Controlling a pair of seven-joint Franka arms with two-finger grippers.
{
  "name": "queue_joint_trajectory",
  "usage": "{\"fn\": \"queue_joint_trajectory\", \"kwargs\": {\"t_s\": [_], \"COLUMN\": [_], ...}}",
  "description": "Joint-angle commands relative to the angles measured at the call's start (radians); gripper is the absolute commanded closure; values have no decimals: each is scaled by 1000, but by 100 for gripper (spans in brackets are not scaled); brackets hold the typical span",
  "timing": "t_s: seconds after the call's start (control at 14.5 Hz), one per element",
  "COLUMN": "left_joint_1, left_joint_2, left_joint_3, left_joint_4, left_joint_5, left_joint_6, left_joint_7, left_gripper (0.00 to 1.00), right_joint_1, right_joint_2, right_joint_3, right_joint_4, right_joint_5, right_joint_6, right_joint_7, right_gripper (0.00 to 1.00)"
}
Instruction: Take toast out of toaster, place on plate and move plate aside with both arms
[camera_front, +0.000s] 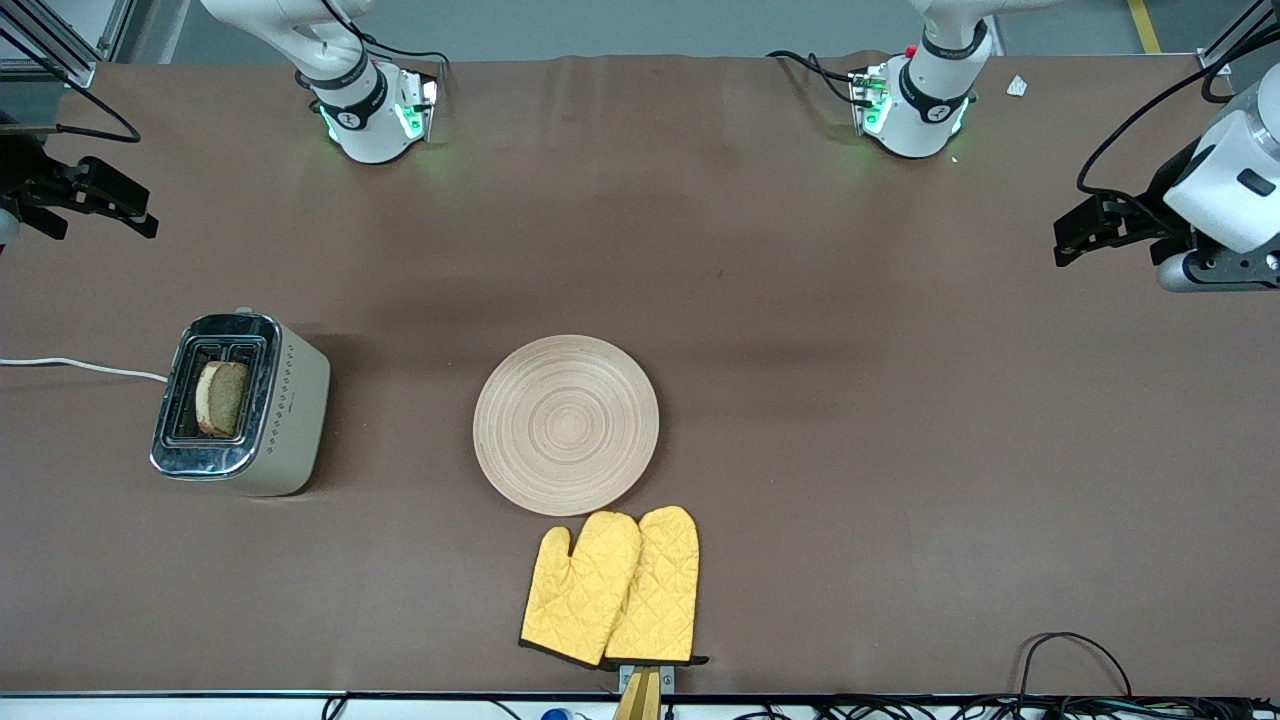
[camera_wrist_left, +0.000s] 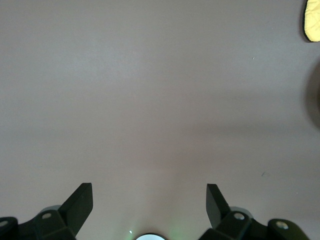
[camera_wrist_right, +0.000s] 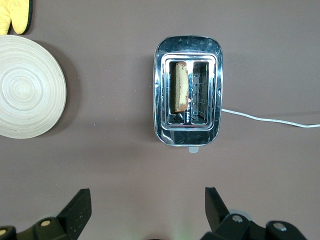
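Brown toast (camera_front: 222, 397) in toaster (camera_front: 285, 420), no readable writing

The table has a smooth brown top under even light. Grey floor (camera_front: 600, 25) shows along its top edge, with metal framing (camera_front: 60, 40) at one corner.

Wooden plate (camera_front: 566, 425), glossy metal toaster (camera_front: 240, 405), quilted cloth mitts (camera_front: 612, 588).
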Motion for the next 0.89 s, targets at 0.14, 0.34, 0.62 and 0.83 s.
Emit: {"fn": "queue_joint_trajectory", "kwargs": {"t_s": [0.14,0.34,0.62,0.83], "left_joint_1": [4,3,0,-1], "left_joint_2": [13,15,15,15], "left_joint_3": [-3,-3,-3,-6], "left_joint_4": [34,34,34,34], "left_joint_5": [17,17,17,14], "left_joint_6": [-21,-21,-21,-21], "left_joint_7": [17,17,17,17], "left_gripper": [0,0,0,0], "right_joint_1": [0,0,-1,-6], "right_joint_2": [-15,-5,0,44], "right_joint_3": [-2,-2,-2,-4], "right_joint_4": [23,28,16,-30], "right_joint_5": [7,13,13,-7], "right_joint_6": [-4,-15,-29,-18], "right_joint_7": [-7,0,-10,-10], "right_gripper": [0,0,0,0]}}
